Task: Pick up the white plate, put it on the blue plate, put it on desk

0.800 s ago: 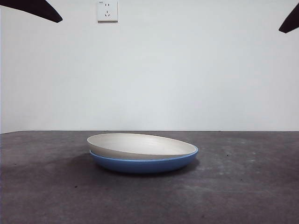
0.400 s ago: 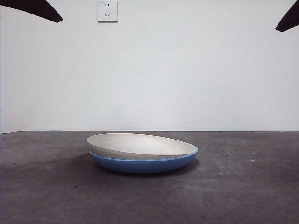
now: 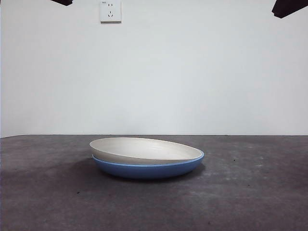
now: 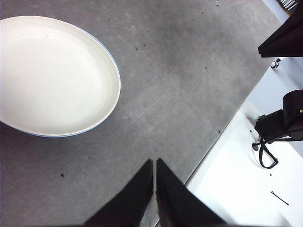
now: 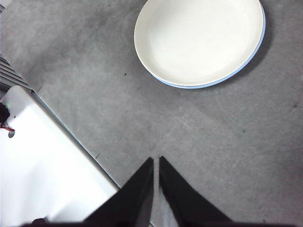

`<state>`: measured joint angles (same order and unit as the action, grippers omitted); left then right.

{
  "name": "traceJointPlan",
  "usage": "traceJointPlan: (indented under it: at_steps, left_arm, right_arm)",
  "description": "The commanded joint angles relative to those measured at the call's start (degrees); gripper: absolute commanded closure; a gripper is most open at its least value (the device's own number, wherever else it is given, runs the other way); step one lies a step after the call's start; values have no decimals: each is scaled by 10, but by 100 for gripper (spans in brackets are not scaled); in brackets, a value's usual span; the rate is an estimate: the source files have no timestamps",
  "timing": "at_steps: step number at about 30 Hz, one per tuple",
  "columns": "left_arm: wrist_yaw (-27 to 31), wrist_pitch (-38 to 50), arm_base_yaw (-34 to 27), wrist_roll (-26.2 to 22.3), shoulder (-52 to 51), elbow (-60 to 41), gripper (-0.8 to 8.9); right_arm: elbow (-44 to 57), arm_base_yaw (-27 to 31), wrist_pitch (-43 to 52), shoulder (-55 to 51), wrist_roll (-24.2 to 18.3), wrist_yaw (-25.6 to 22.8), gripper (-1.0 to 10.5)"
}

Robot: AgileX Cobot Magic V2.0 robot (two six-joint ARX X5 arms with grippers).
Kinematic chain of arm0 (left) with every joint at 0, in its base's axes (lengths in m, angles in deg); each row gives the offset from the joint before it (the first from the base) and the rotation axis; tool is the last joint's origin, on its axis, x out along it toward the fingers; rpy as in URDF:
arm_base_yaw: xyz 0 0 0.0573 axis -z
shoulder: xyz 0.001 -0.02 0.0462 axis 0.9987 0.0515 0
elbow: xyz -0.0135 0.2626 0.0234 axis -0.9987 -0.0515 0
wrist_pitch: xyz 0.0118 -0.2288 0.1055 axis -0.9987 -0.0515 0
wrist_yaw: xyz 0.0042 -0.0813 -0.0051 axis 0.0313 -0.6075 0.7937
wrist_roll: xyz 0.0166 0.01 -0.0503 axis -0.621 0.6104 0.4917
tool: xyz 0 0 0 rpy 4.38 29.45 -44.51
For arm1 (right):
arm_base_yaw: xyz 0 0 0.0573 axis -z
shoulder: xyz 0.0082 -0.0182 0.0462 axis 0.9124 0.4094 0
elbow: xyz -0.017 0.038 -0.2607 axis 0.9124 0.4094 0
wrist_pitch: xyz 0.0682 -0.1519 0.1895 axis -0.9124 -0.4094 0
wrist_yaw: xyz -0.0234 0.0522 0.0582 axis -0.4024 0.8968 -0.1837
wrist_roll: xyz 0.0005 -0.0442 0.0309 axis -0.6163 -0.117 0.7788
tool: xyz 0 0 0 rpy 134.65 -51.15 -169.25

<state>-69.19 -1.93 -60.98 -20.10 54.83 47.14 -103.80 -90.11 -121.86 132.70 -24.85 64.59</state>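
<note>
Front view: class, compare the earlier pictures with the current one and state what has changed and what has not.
The two dark arm tips at the top corners have drawn up and nearly out of the picture. Nothing was gripped or released. The matte cream-white plate sits tilted in the glossy blue plate on the dark grey desk, as before.

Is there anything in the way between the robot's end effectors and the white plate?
Nothing visible. The white plate sits tilted in the blue plate on the desk. Only bare desk lies between it and the left end effector or the right end effector, both shut and away from the plates.
</note>
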Motion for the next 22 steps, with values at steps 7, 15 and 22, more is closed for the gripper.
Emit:
traceJointPlan:
  at_steps: [7, 15, 22]
  left_arm:
    - [-3, 6, 3, -7, 4, 4, 804]
    - [-3, 6, 3, -7, 4, 4, 804]
    - [16, 38, -14, -30, -33, 4, 804]
  right_arm:
    - [-3, -3, 7, 2, -5, 0, 934]
    - [-3, -3, 7, 2, -5, 0, 934]
    - [-3, -3, 7, 2, -5, 0, 934]
